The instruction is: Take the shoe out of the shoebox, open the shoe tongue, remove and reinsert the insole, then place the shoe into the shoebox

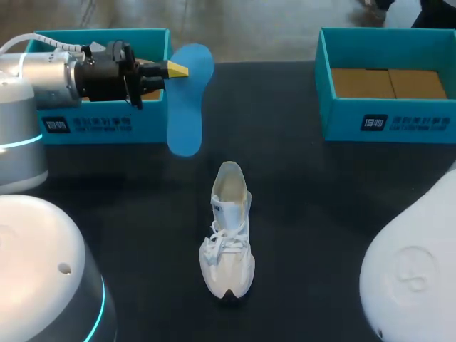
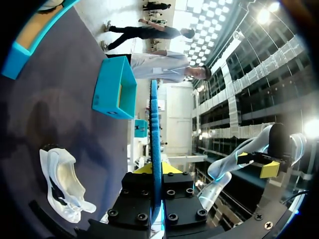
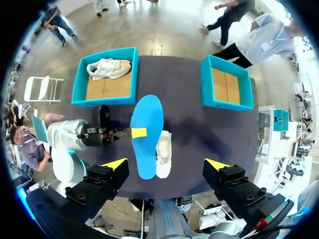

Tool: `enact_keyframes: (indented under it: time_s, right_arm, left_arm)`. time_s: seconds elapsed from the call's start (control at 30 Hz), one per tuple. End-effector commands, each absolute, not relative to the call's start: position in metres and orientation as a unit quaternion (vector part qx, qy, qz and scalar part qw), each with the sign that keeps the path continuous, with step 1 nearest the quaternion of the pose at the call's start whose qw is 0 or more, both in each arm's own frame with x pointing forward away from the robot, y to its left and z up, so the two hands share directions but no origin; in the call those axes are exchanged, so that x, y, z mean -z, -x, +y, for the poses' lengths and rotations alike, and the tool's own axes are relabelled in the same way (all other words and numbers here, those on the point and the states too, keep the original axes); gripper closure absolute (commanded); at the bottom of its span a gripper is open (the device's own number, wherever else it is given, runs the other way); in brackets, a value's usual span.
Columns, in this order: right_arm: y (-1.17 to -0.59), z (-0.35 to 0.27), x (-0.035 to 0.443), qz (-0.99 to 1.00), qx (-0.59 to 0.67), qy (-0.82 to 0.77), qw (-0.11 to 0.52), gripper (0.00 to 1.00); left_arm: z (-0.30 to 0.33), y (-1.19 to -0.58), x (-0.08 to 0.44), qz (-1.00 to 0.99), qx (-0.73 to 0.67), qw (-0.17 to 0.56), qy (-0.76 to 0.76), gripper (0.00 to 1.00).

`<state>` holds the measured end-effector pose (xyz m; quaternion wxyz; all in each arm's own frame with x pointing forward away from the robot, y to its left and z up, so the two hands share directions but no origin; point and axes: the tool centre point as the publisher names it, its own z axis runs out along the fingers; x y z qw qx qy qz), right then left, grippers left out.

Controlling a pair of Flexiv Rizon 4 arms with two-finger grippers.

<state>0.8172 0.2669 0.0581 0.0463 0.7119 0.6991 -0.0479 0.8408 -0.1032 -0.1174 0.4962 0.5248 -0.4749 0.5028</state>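
Observation:
My left gripper (image 1: pixel 175 69) is shut on a blue insole (image 1: pixel 187 103) and holds it in the air in front of the left teal shoebox (image 1: pixel 85 125). In the left wrist view the insole (image 2: pixel 154 129) shows edge-on, clamped between the fingers of the left gripper (image 2: pixel 157 170). A white shoe (image 1: pixel 228 231) lies on the dark table, toe toward the near edge, tongue pulled open. From high above, the right wrist view shows the insole (image 3: pixel 147 132) over the shoe (image 3: pixel 164 154). My right gripper (image 3: pixel 165 164) is open and empty, far above the table.
A second white shoe (image 3: pixel 107 68) lies in the left shoebox (image 3: pixel 79 84). The right teal shoebox (image 1: pixel 392 121) at the back right holds only its brown cardboard floor. My right arm's white housing (image 1: pixel 413 271) fills the near right corner.

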Motion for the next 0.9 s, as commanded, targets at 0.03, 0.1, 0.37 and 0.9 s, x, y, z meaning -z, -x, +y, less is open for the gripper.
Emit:
enact_keyframes:
  time_s: [0.03,0.1,0.37,0.9]
  right_arm:
    - [-0.817,0.272,-0.057,0.697,0.067,-0.711,0.067,0.00]
    - [-0.817,0.273,-0.057,0.697,0.063,-0.712,0.064,0.00]
    - [-0.819,0.275,-0.054,0.701,0.044,-0.710,0.048,0.00]
    - [-0.818,0.225,-0.047,0.704,-0.075,-0.704,-0.053,0.00]
  left_arm:
    - [-0.103,-0.840,0.117,-0.475,-0.503,0.495,-0.526,1.00]
    - [-0.103,-0.840,0.117,-0.475,-0.503,0.495,-0.526,1.00]
    - [-0.103,-0.840,0.117,-0.475,-0.503,0.495,-0.526,1.00]
    - [-0.103,-0.840,0.117,-0.475,-0.503,0.495,-0.526,1.00]
